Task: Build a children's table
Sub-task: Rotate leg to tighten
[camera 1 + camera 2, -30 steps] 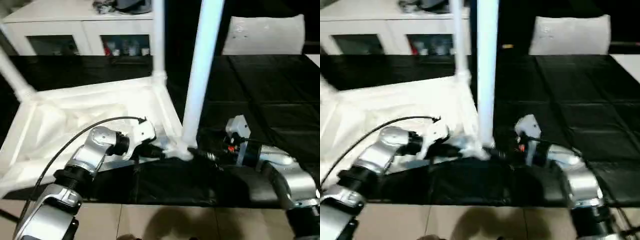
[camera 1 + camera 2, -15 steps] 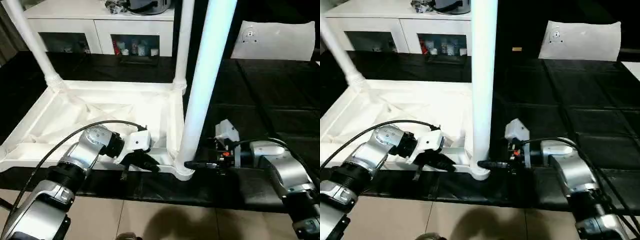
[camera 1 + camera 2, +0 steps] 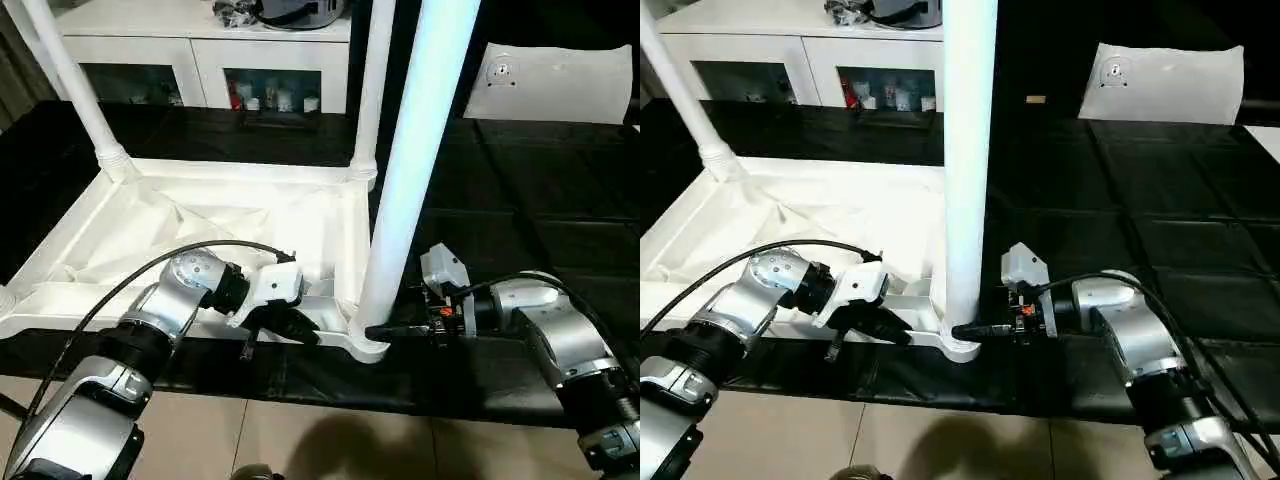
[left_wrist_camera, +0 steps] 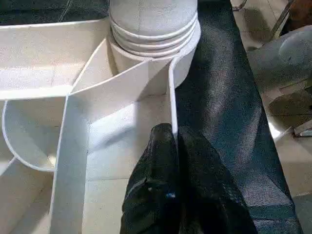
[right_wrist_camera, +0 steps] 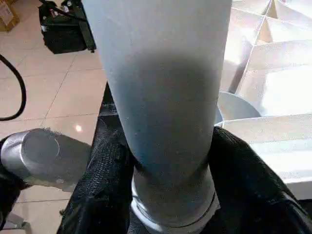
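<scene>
The near leg [image 3: 400, 190] pretty much blocks the front corner, with the right gripper [image 5: 165, 170] wrapped round its base. Beyond it two more legs [image 3: 368, 90] stand up. Right of the near leg, the black table [image 3: 530, 200] is wide open.

My right gripper [image 5: 170, 195] has a black finger [image 5: 105, 185] pressed to each side of the white leg [image 5: 163, 83], just above its ribbed foot. Beyond the leg lies the tabletop [image 5: 273, 92], ribs showing; beside me, tiled floor [image 5: 44, 83].
</scene>
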### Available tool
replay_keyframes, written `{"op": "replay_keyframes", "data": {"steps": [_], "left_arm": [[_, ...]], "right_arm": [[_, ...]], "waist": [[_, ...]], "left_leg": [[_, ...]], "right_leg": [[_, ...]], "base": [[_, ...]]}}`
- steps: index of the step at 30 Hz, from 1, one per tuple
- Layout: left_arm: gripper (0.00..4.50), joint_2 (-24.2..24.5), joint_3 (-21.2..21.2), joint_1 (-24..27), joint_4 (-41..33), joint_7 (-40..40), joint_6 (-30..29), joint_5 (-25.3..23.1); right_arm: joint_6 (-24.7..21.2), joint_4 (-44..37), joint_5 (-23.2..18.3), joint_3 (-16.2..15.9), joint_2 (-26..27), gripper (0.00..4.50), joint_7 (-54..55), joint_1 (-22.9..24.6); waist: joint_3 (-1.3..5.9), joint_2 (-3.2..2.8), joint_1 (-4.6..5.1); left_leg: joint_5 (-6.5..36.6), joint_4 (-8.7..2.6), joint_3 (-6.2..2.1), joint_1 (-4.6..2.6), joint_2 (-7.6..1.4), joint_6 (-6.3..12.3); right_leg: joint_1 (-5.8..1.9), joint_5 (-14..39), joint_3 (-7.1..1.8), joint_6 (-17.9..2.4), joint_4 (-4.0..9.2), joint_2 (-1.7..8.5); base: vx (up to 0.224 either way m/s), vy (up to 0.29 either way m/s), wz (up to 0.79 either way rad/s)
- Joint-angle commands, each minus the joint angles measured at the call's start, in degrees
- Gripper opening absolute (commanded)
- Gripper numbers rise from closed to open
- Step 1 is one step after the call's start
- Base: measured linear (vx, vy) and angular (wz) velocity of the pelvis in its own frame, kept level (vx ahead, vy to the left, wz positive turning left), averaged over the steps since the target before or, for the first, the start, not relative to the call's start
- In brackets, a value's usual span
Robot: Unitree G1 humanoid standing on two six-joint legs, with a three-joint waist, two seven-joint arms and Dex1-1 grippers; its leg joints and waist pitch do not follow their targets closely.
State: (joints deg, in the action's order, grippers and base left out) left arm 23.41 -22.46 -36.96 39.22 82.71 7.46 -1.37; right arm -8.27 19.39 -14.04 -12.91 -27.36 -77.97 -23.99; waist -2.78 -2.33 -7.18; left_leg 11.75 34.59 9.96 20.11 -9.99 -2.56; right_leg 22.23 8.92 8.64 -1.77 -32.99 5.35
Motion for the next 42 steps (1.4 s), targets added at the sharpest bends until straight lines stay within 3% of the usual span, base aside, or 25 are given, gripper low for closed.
{"op": "replay_keyframes", "data": {"steps": [1,3,6,8,11,15,16,17,18,19,20,21,22,23,24,25,26,27,28,29,30,31,33,37,42], "left_arm": [[0.00,-0.2,-1.0,-0.7,0.7,0.6,0.2,-1.1],[0.00,-0.3,-0.8,-0.7,0.8,0.4,0.0,-1.0],[0.00,-1.5,0.7,-0.5,1.1,-2.6,-2.1,-0.3],[0.00,-2.6,1.6,-0.7,1.5,-5.4,-3.8,-0.1],[0.00,-5.6,4.0,-2.0,3.0,-13.0,-7.8,0.2],[0.00,-7.7,5.6,-3.0,3.4,-17.3,-10.6,1.0],[0.00,-8.8,6.3,-3.5,3.6,-19.7,-12.1,1.1],[0.00,-9.8,6.9,-4.0,4.0,-22.0,-13.3,1.0],[0.00,-11.1,7.7,-4.7,4.7,-25.2,-14.9,0.8],[0.00,-12.7,8.8,-5.5,5.5,-29.2,-17.2,0.8],[0.00,-14.8,10.5,-6.4,6.4,-34.8,-19.2,1.0],[0.00,-15.1,10.8,-6.6,6.5,-35.7,-19.5,1.1],[0.00,-15.7,11.3,-6.8,6.7,-37.2,-20.0,1.2],[0.00,-15.7,11.3,-6.8,6.7,-37.2,-20.0,1.2],[0.00,-15.9,11.5,-6.9,6.7,-37.7,-20.1,1.2],[0.00,-16.7,12.2,-7.2,6.5,-39.9,-20.6,1.1],[0.00,-17.7,13.2,-7.3,5.6,-42.2,-21.2,1.2],[0.00,-17.7,13.2,-7.3,5.6,-42.2,-21.2,1.2],[0.00,-17.9,13.4,-7.3,5.3,-42.7,-21.2,1.2],[0.00,-17.9,13.4,-7.2,4.9,-42.6,-21.5,1.1],[0.00,-17.8,13.4,-7.0,4.5,-42.3,-21.6,1.0],[0.00,-17.6,13.3,-7.0,4.4,-42.2,-21.8,1.0],[0.00,-17.2,13.0,-6.7,3.8,-41.6,-21.7,0.7],[0.00,-14.3,12.0,-4.9,2.0,-37.4,-20.5,0.0],[0.00,-11.6,11.3,-3.6,0.9,-33.4,-19.8,-0.4]], "right_arm": [[-0.5,-0.3,-0.9,-1.1,0.3,1.93,-1.7,0.4],[-0.8,-0.5,-1.0,-1.1,0.3,1.92,-1.7,0.6],[-3.5,-3.1,-2.4,0.1,1.6,1.91,1.2,3.2],[-5.1,-4.6,-2.9,1.0,2.9,1.91,4.5,4.9],[-7.1,-6.4,-1.5,3.0,7.7,1.91,16.0,7.7],[-7.8,-6.4,1.1,3.5,11.2,1.91,23.9,8.3],[-8.9,-6.5,2.5,3.6,13.0,1.91,27.8,8.2],[-10.5,-6.4,3.6,3.6,14.6,1.91,30.9,7.8],[-12.2,-6.1,4.9,3.8,16.9,1.91,35.6,7.0],[-14.9,-5.2,5.7,4.8,20.2,1.91,41.8,5.6],[-16.9,-3.4,7.0,5.9,24.4,1.91,49.5,3.5],[-17.2,-3.0,7.2,6.1,25.1,1.91,50.8,3.2],[-17.7,-2.6,7.6,6.4,26.3,1.91,53.0,2.7],[-17.7,-2.6,7.6,6.4,26.3,1.91,53.0,2.7],[-17.8,-2.4,7.7,6.5,26.6,1.91,53.7,2.5],[-17.9,-1.4,8.4,6.7,28.4,2.26,56.8,1.6],[-15.5,0.1,9.3,6.7,30.4,2.47,59.6,0.5],[-15.5,0.1,9.3,6.7,30.4,2.61,59.6,0.5],[-14.4,0.6,9.6,6.9,31.0,2.67,60.5,0.2],[-13.8,0.5,9.4,7.4,31.6,2.67,60.5,0.2],[-13.8,-0.1,9.2,8.0,31.9,2.67,60.4,0.4],[-13.9,-0.6,9.3,8.3,32.2,2.94,60.4,0.4],[-13.6,-1.6,9.2,8.4,31.7,3.06,59.8,0.9],[-10.2,-4.9,8.3,8.4,27.1,3.44,55.1,3.6],[-7.9,-7.1,7.5,9.3,23.0,3.67,50.5,5.6]], "waist": [[3.84,0.84,0.24],[3.78,0.94,0.28],[3.74,0.31,0.11],[3.76,0.45,0.00],[3.20,0.49,0.14],[2.41,0.05,2.11],[2.30,-0.07,2.97],[1.94,-0.54,4.06],[1.94,-1.57,5.33],[1.74,-1.95,5.83],[1.66,-2.82,6.01],[1.39,-2.44,4.79],[1.55,-2.07,4.73],[2.01,1.91,5.61],[1.63,2.35,4.08],[2.23,1.69,3.66],[2.05,1.48,3.24],[2.85,0.99,3.52],[3.59,0.37,3.48],[4.23,-0.36,3.90],[4.38,-0.44,3.96],[4.39,-0.47,4.00],[4.20,-0.21,4.20],[4.05,-0.02,4.65],[4.05,-0.06,4.56]], "left_leg": [[10.7,-4.34,-1.29,-0.32,-4.10,3.21],[11.0,-4.36,-1.26,-0.29,-4.06,3.19],[11.6,-4.39,-1.31,-0.45,-4.12,2.90],[11.9,-4.47,-1.32,-0.43,-4.15,2.71],[14.9,-4.57,-1.31,-0.95,-3.77,1.34],[21.9,-4.27,-1.82,-1.91,-2.88,-0.58],[24.4,-4.09,-2.14,-2.42,-2.84,-0.57],[26.3,-4.33,-2.41,-2.33,-3.13,-0.59],[30.7,-4.85,-3.17,-2.41,-3.95,-0.95],[34.2,-5.74,-3.64,-2.11,-4.90,-1.24],[41.7,-9.29,-4.96,0.38,-7.61,-2.70],[48.0,-12.91,-3.97,2.13,-8.28,-4.00],[47.8,-12.81,-3.40,0.81,-7.15,-4.08],[35.8,-5.80,-2.47,-3.37,-1.82,-4.39],[16.3,1.44,-1.13,-4.42,1.27,-0.44],[10.4,0.77,-2.10,-2.16,0.56,1.15],[4.6,-2.37,-2.74,1.15,-0.39,1.35],[4.3,-4.20,-2.97,1.42,-1.58,0.75],[3.7,-4.15,-2.98,0.67,-1.87,1.00],[1.4,-3.81,-3.02,0.71,-2.37,1.84],[-1.4,-3.52,-2.94,1.10,-2.33,3.57],[-1.7,-3.51,-2.93,1.11,-2.45,4.34],[-0.1,-3.41,-2.60,1.34,-2.19,6.67],[2.8,-3.60,-2.51,1.47,-2.44,6.82],[2.5,-3.51,-2.43,1.36,-2.74,7.64]], "right_leg": [[-2.74,22.4,-4.14,-7.1,4.26,5.04],[-2.77,22.6,-4.13,-7.2,4.32,5.00],[-2.70,23.0,-4.17,-7.1,4.49,5.01],[-2.79,23.0,-4.15,-7.1,4.58,4.99],[-2.38,29.2,-3.73,-5.0,5.68,4.96],[-1.81,39.0,-1.94,-0.2,7.74,4.60],[-1.95,40.4,-0.93,1.3,8.49,4.54],[-2.34,39.8,-0.10,2.1,9.04,4.22],[-3.22,37.8,1.05,2.4,8.90,4.13],[-3.84,35.8,1.21,2.1,8.24,3.79],[-6.40,24.9,-1.02,-0.6,0.99,3.29],[-6.93,13.0,-3.31,-2.1,-5.86,2.05],[-5.93,12.6,-4.71,-1.9,-5.81,1.94],[-1.18,33.2,-6.57,-1.5,3.06,4.41],[1.16,55.7,-6.94,1.9,8.49,7.03],[-1.25,55.6,-8.36,1.7,7.41,8.65],[-3.30,47.3,-6.88,0.9,5.76,7.07],[-2.95,33.5,-6.61,-1.2,4.01,4.47],[-2.76,26.3,-6.59,-2.9,3.20,3.90],[-2.91,12.9,-6.78,-7.3,1.54,3.82],[-3.32,3.7,-6.51,-10.3,0.94,3.81],[-3.42,0.8,-6.49,-11.6,0.70,3.87],[-3.88,-1.5,-6.34,-13.7,0.89,4.15],[-4.12,3.8,-6.27,-13.1,1.52,4.35],[-3.83,3.1,-6.26,-13.3,1.48,4.33]], "base": [[0.000,0.000,0.00],[0.000,0.000,0.00],[0.000,0.000,0.00],[0.000,0.000,0.00],[0.000,0.000,0.00],[0.000,0.000,0.00],[0.000,0.000,0.00],[0.000,0.000,0.00],[0.000,0.000,0.00],[0.000,0.000,0.00],[-0.079,0.036,-0.04],[-0.075,-0.002,0.08],[-0.075,-0.002,0.08],[0.064,-0.045,0.03],[0.111,-0.054,-0.14],[0.111,-0.054,-0.14],[0.088,-0.035,-0.18],[0.072,-0.031,-0.03],[0.072,-0.031,-0.03],[0.057,-0.021,0.06],[0.000,0.000,0.00],[0.056,0.000,-0.01],[0.000,0.000,0.00],[0.000,0.000,0.00],[0.000,0.000,0.00]]}}
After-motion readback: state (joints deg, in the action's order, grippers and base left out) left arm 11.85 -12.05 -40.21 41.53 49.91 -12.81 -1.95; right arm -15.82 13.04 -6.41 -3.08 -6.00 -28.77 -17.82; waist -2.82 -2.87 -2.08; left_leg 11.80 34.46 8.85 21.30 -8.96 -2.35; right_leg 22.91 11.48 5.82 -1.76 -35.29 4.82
